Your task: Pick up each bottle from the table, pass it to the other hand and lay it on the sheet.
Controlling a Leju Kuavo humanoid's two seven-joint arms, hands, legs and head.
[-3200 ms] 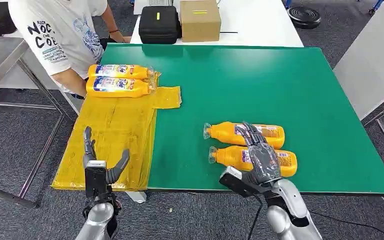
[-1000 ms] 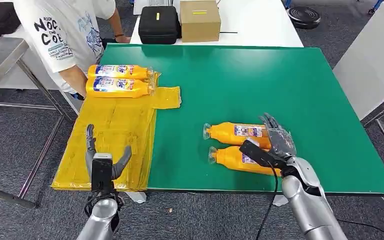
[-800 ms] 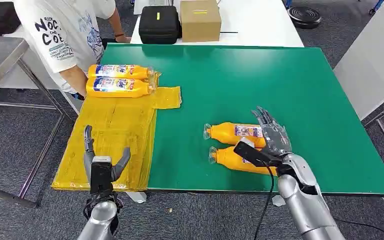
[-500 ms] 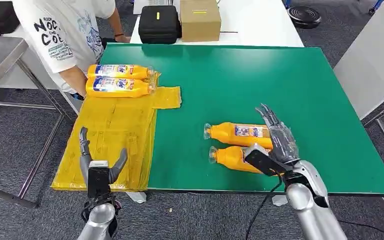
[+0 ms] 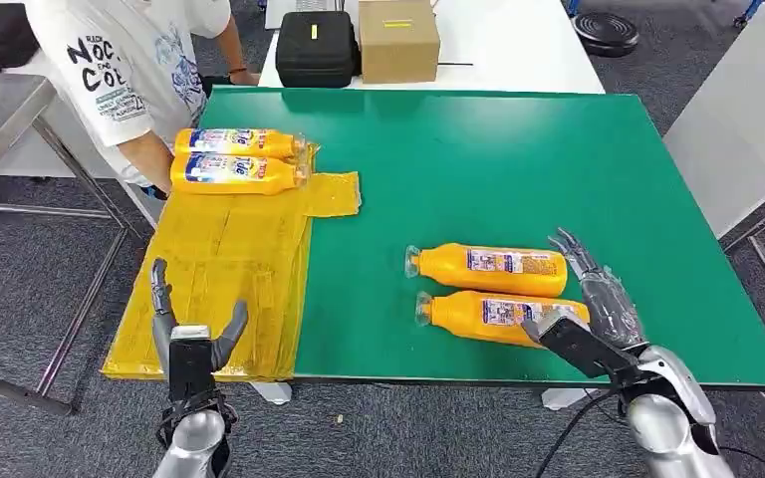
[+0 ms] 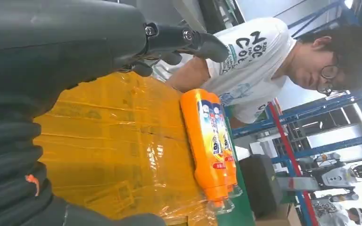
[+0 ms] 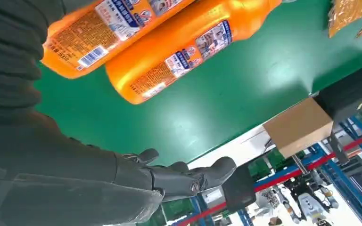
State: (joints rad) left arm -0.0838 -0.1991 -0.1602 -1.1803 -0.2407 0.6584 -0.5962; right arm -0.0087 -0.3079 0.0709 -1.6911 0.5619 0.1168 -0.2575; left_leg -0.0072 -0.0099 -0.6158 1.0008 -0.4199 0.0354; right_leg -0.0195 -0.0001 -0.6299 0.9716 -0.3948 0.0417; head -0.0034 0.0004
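While two bottles (image 5: pixel 488 289) lie together, right robot hand (image 5: pixel 598 299) hovers empty beside them.

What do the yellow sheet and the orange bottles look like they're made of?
Yellow sheet: probably thin plastic film, glossy, creased, with wrinkled glare in the left wrist view. Orange bottles: likely smooth opaque plastic with printed labels and clear caps; soft highlights along their sides.
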